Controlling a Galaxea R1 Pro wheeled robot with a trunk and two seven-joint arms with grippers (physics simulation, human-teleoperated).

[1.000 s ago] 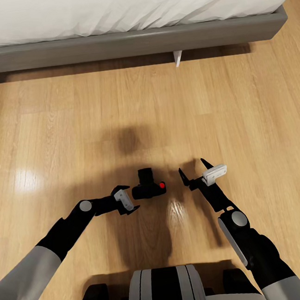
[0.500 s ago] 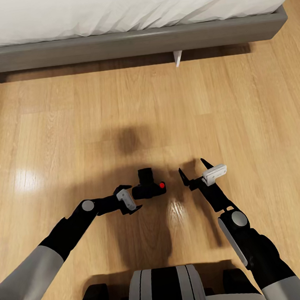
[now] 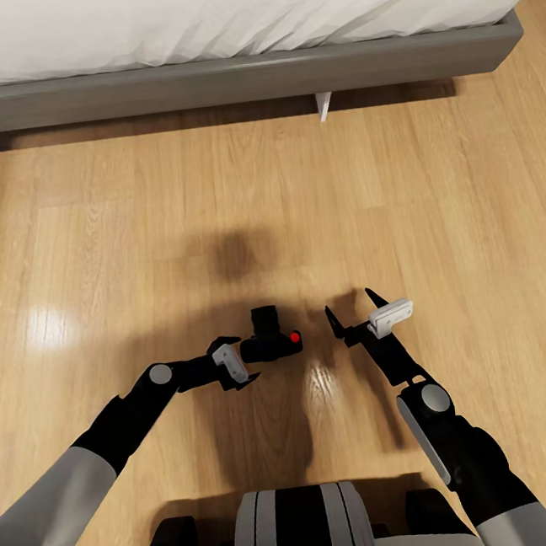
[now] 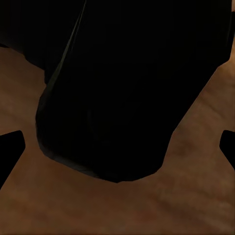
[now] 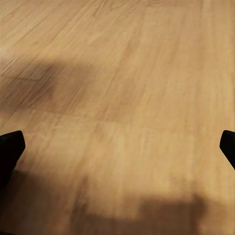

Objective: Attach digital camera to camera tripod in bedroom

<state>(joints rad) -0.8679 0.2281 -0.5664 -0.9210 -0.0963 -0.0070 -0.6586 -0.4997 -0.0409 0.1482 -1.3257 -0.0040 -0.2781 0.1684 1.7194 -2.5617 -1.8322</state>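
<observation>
Fingers of the left gripper stand apart, straddling the near end of the digital camera, which sits on the wood floor at its three o'clock, long axis running nine to three. Right gripper, likewise spread, waits empty just beyond the camera's far end; the left is nearer.

The floor is showing as light wood planks, smooth and glossy, throwing back bright glints. The camera is looking matt black. The bed is showing a matt grey frame under soft, creased white cloth.
</observation>
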